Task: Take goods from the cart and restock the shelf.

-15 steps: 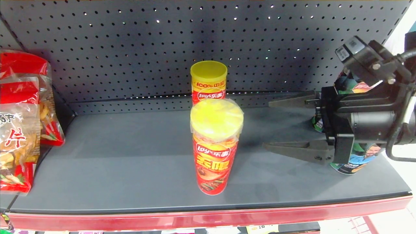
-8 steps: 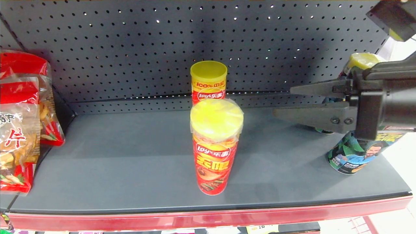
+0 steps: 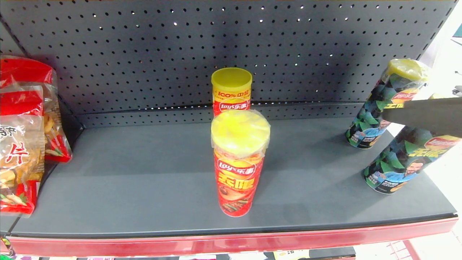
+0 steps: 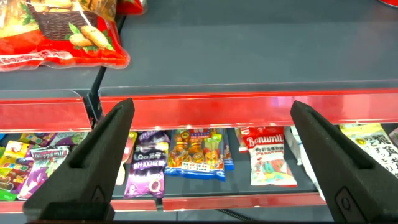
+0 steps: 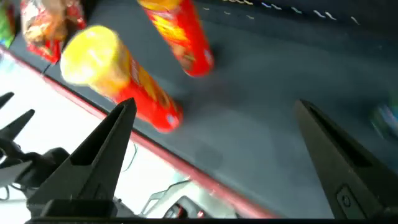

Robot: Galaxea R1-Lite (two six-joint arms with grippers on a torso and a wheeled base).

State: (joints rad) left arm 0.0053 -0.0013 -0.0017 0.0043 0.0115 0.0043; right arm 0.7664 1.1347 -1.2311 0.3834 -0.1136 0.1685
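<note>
Two red chip cans with yellow lids stand mid-shelf, the front can (image 3: 239, 162) ahead of the rear can (image 3: 231, 90). Two dark green-patterned cans stand at the shelf's right end, one near the back (image 3: 379, 115), one nearer the front (image 3: 400, 166). A finger (image 3: 426, 115) of my right gripper crosses in front of the nearer dark can at the head view's right edge. In the right wrist view my right gripper (image 5: 216, 104) is open and holds nothing, above the shelf beside the red cans (image 5: 118, 74). My left gripper (image 4: 211, 106) is open and holds nothing, in front of the shelf's red edge (image 4: 249, 106).
Red snack bags (image 3: 25, 133) fill the shelf's left end. The grey shelf board (image 3: 144, 173) has free room either side of the red cans. A pegboard back wall (image 3: 162, 54) closes the rear. Bagged goods (image 4: 193, 155) lie on the lower shelf.
My open right gripper has risen and drawn back to the right, almost out of the head view, uncovering the two dark cans. The red cans have not moved.
</note>
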